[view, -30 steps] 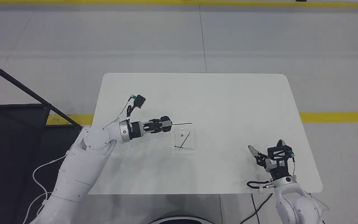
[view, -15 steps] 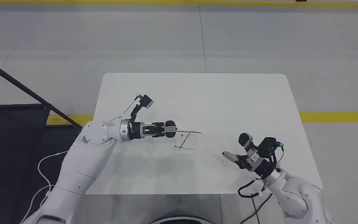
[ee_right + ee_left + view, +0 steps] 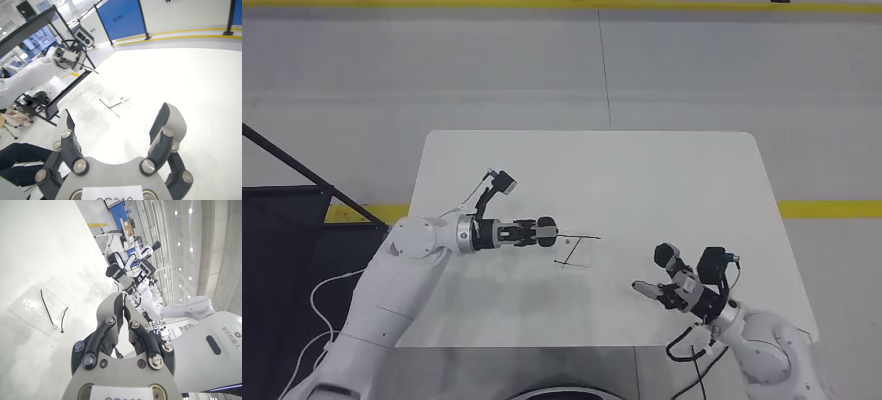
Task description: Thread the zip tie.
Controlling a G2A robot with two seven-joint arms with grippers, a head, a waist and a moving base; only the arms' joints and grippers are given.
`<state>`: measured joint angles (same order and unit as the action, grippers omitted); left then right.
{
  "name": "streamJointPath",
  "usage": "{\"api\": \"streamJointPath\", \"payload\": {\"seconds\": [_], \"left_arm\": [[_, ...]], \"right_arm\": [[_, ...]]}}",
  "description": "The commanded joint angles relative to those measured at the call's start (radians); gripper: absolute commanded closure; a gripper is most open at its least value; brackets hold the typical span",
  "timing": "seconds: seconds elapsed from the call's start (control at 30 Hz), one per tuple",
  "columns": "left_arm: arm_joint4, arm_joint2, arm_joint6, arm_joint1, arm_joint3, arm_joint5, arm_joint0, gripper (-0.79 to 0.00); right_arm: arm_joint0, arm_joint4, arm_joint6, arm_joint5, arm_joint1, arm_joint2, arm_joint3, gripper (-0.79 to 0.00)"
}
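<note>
The zip tie (image 3: 580, 237) is sticking out level above the table (image 3: 672, 180), and we are gripping one end of it in our left gripper (image 3: 550, 233), whose fingers are pressing together on the strip. Its free end is pointing toward our right side. We are judging the pick-up done and the threading not yet begun: the strip is lying straight, no loop is forming, and we cannot tell which end carries the head. Just below the free end, more black strip (image 3: 45, 306) is resting on a clear bag (image 3: 22, 317) on the table; we cannot tell whether that is one bent tie or two. Our right gripper (image 3: 652, 272) is hovering near the table's near edge, well apart from the tie, with its fingers spread wide and nothing between them, so taking the free end and feeding it through is what we are reckoning is left.
</note>
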<state>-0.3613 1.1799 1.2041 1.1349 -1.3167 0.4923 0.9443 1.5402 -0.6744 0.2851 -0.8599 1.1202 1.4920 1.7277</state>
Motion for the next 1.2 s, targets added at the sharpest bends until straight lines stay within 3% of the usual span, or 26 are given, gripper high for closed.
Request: {"api": "streamJointPath", "payload": {"seconds": [0.0,0.13,0.23,0.27,0.57,0.93,1.17], "left_arm": [[0.017,-0.011,-0.010,0.000,-0.028,-0.006,0.007,0.000],[0.021,-0.026,0.001,0.000,-0.047,-0.002,0.009,0.000],[0.018,-0.036,0.019,-0.001,-0.051,0.006,0.007,0.000],[0.019,-0.038,0.018,-0.001,-0.052,0.008,0.008,0.000],[-0.018,-0.047,0.042,-0.004,-0.053,0.018,0.003,0.000],[-0.022,-0.069,0.038,-0.003,-0.050,0.024,-0.011,0.000],[-0.018,-0.085,0.039,-0.003,-0.043,0.025,-0.019,0.000]], "right_arm": [[-0.030,0.112,0.046,-0.109,-0.005,-0.025,-0.046,-0.785],[-0.123,0.423,0.209,-0.152,-0.022,-0.134,-0.122,-0.785],[-0.212,0.742,0.431,-0.152,-0.044,-0.224,-0.178,-0.785],[-0.234,0.778,0.479,-0.143,-0.051,-0.219,-0.212,-0.785],[-0.234,0.778,0.479,-0.143,-0.051,-0.219,-0.212,-0.785],[-0.262,0.722,0.434,-0.051,-0.043,-0.282,-0.200,-0.785],[-0.297,0.771,0.444,-0.025,-0.041,-0.311,-0.239,-0.536]]}}
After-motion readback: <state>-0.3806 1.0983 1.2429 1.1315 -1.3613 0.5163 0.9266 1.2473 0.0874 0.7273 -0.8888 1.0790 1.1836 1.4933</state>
